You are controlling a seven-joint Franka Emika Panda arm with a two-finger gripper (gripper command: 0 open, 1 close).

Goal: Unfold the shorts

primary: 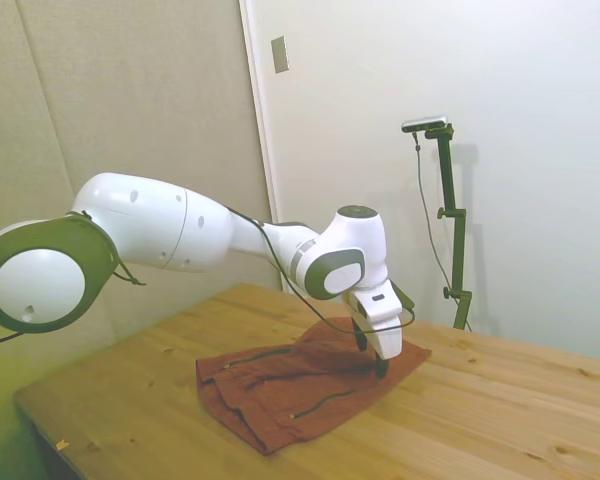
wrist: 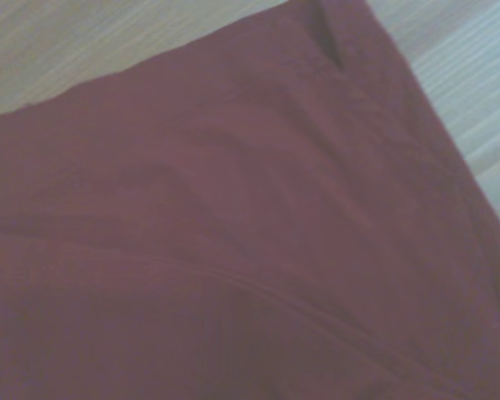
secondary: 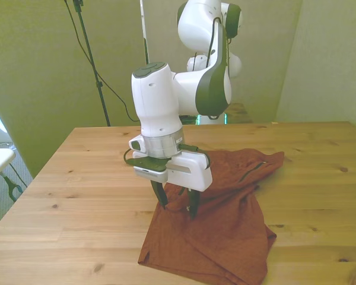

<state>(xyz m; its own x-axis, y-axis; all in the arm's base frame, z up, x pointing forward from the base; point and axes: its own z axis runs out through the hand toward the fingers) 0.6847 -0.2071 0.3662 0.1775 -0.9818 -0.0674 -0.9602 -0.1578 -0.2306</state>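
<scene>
While my pincer hung with its fingers parted, tips down at the cloth, the shorts lay folded on the table. They looked light, limp and easily bunched, so I judged an upper-layer edge the best hold.

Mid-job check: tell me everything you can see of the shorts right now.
The shorts are rust-brown soft cloth with thin dark zipper-like lines, lying crumpled and folded over on the wooden table. One layer lies over another, with wrinkles and a raised fold; a corner spreads toward the near edge in the front view. The pincer is down on the cloth at the front view's left part of it, fingers apart, tips at the fabric. No cloth is pinched.
</scene>
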